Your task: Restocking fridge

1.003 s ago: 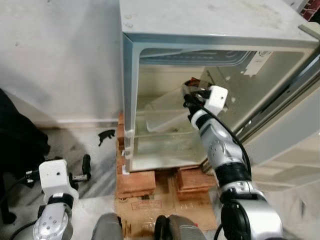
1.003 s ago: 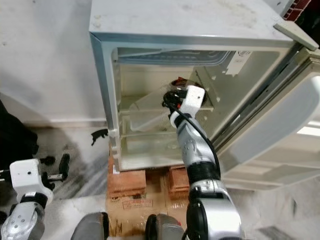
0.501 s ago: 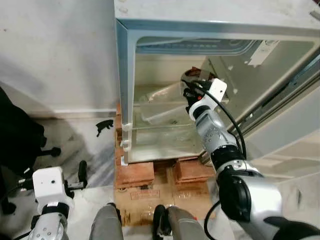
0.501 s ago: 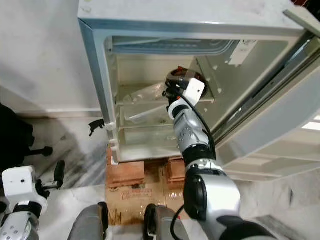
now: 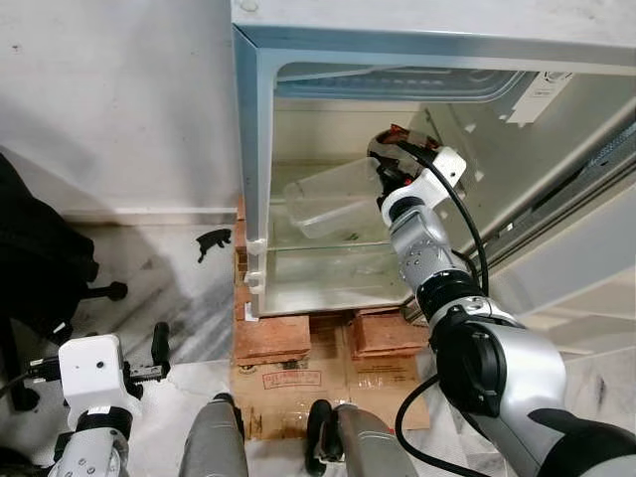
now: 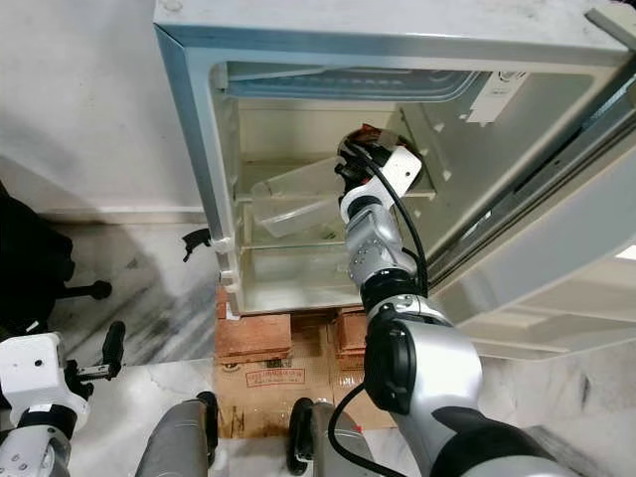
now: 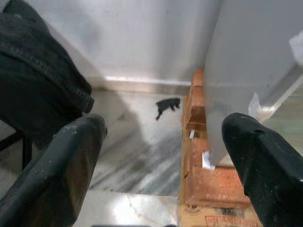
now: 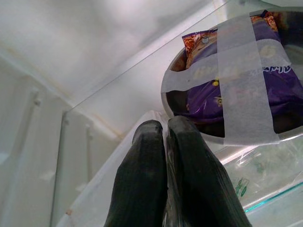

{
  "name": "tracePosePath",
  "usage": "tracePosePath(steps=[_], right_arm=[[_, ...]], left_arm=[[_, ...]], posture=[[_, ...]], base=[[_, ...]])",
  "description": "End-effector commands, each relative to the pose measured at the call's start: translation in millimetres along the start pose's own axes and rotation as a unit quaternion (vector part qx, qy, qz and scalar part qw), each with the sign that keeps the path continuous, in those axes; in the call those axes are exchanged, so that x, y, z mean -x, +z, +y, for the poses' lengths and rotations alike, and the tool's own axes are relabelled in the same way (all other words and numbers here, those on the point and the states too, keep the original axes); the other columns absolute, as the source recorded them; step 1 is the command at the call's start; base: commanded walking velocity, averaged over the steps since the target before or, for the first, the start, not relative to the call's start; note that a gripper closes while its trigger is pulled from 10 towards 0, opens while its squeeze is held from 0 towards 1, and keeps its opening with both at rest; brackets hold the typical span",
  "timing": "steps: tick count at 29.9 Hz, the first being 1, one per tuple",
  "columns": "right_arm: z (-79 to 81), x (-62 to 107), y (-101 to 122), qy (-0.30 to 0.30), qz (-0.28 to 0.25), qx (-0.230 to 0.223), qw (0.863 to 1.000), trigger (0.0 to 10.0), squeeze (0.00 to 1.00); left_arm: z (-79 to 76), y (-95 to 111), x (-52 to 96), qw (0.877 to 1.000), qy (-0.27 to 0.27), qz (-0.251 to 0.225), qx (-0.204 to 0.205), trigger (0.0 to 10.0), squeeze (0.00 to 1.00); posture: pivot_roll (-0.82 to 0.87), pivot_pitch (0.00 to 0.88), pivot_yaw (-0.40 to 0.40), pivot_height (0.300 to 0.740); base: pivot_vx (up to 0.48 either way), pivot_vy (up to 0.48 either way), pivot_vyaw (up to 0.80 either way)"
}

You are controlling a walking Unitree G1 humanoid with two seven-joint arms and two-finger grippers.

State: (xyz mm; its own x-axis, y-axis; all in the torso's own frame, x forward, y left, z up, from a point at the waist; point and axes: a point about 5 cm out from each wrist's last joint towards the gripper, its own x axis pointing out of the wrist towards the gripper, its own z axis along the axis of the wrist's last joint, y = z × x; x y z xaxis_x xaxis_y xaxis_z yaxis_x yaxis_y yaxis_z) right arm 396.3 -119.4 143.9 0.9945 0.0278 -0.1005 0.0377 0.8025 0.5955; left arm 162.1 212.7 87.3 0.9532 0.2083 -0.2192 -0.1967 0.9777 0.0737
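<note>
A small fridge (image 5: 253, 149) stands open in front of me. My right gripper (image 8: 161, 125) reaches inside at upper-shelf height, its fingers shut on the edge of a clear plastic container. A metal bowl holds purple snack packets under strips of white tape and appears as a dark round shape (image 5: 393, 144) in the left eye view. Just left of it, the container (image 5: 333, 199) is held tilted over the glass shelf (image 5: 328, 245). My left gripper (image 7: 165, 137) hangs low beside the fridge's left side, open and holding nothing.
The fridge door (image 5: 576, 258) stands open to the right. Red bricks (image 5: 273, 338) and flattened cardboard (image 5: 288, 388) lie under the fridge. Dark clothing (image 5: 40, 268) is piled at the left, and a small black scrap (image 5: 212, 241) lies on the marble floor.
The whole view has shifted with the head. My right gripper has stayed inside the fridge with the container, and its wrist has turned slightly. The left arm now sits lower in the picture.
</note>
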Motion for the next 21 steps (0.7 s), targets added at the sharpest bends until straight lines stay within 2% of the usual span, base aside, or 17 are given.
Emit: tracePosePath(steps=[1, 5, 14, 21], right_arm=[[-9.2, -0.3, 7.2, -0.018, -0.012, -0.002, 1.000, 10.0, 0.00], [-11.9, 0.2, 6.5, -0.004, -0.005, 0.003, 1.000, 10.0, 0.00], [-22.1, 7.1, -8.9, 0.073, 0.056, 0.009, 0.996, 10.0, 0.00], [-23.8, 10.3, -9.3, 0.119, 0.067, -0.006, 0.991, 10.0, 0.00]], left_arm=[[-0.1, -4.3, 2.1, 1.000, -0.003, 0.014, -0.002, 10.0, 0.00], [-1.1, -4.5, 0.5, 1.000, -0.007, 0.015, -0.001, 10.0, 0.00], [-1.9, -4.5, -4.4, 1.000, -0.015, 0.015, 0.003, 10.0, 0.00], [-4.5, -3.6, -8.3, 1.000, -0.022, 0.013, 0.004, 10.0, 0.00]], posture=[[0.28, 0.249, -0.115, 0.740], [0.27, 0.243, -0.116, 0.740], [0.26, 0.227, -0.115, 0.740], [0.25, 0.220, -0.106, 0.740]], base=[[0.000, 0.000, 0.00], [0.000, 0.000, 0.00], [0.000, 0.000, 0.00], [0.000, 0.000, 0.00]])
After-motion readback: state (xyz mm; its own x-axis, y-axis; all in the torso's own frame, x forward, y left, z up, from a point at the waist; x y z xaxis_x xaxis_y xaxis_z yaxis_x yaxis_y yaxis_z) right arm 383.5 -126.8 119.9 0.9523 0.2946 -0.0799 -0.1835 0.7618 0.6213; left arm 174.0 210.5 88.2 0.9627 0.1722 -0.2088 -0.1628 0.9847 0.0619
